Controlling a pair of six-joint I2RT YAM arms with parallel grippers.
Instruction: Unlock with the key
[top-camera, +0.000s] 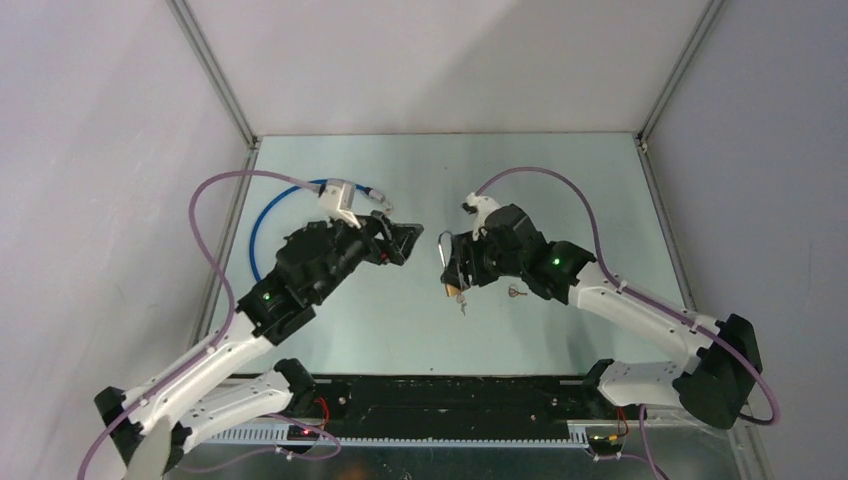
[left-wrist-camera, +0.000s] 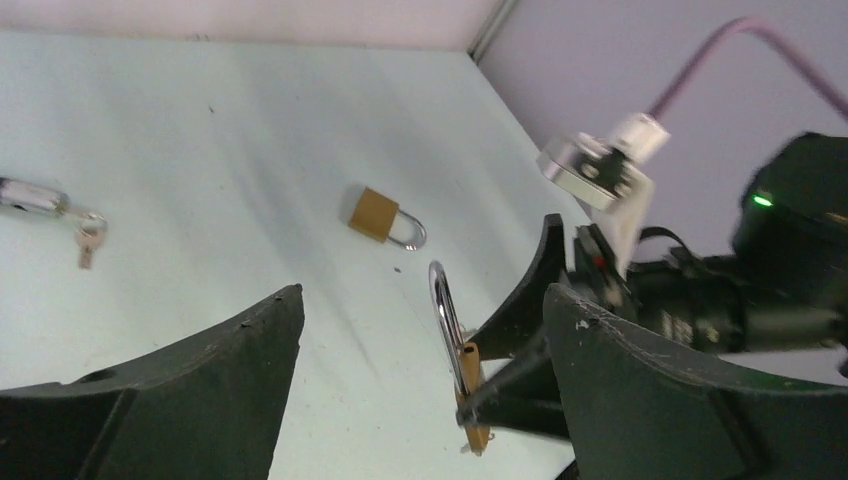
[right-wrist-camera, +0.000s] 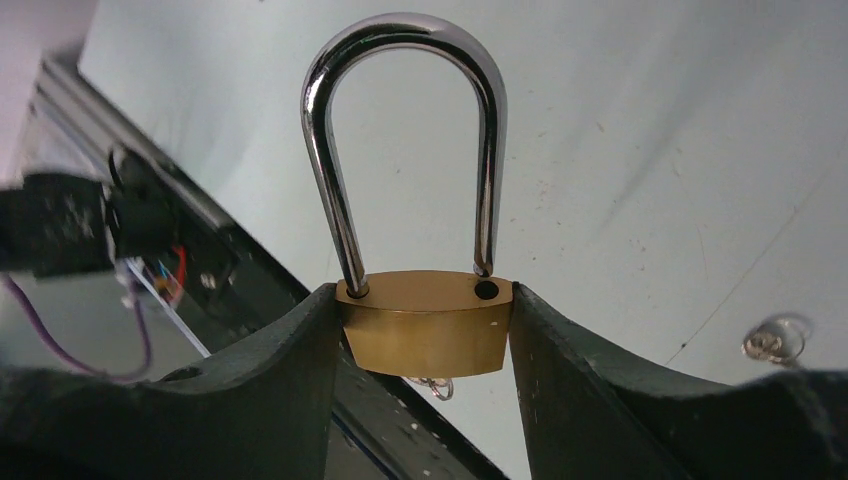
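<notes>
Both arms reached inward, nose to nose. Left gripper (top-camera: 408, 238) gaped wide, empty; right gripper (right-wrist-camera: 424, 300) clamped a brass padlock (right-wrist-camera: 425, 338). A second padlock (left-wrist-camera: 383, 217) lay on the table (left-wrist-camera: 200, 130): two in all.

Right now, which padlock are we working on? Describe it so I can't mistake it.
Follow the right arm to its tool: the brass padlock is pinched there by its body, held off the table. Unlike the loose padlock lying flat on the table, it has a long shackle and something small dangling beneath it.
</notes>
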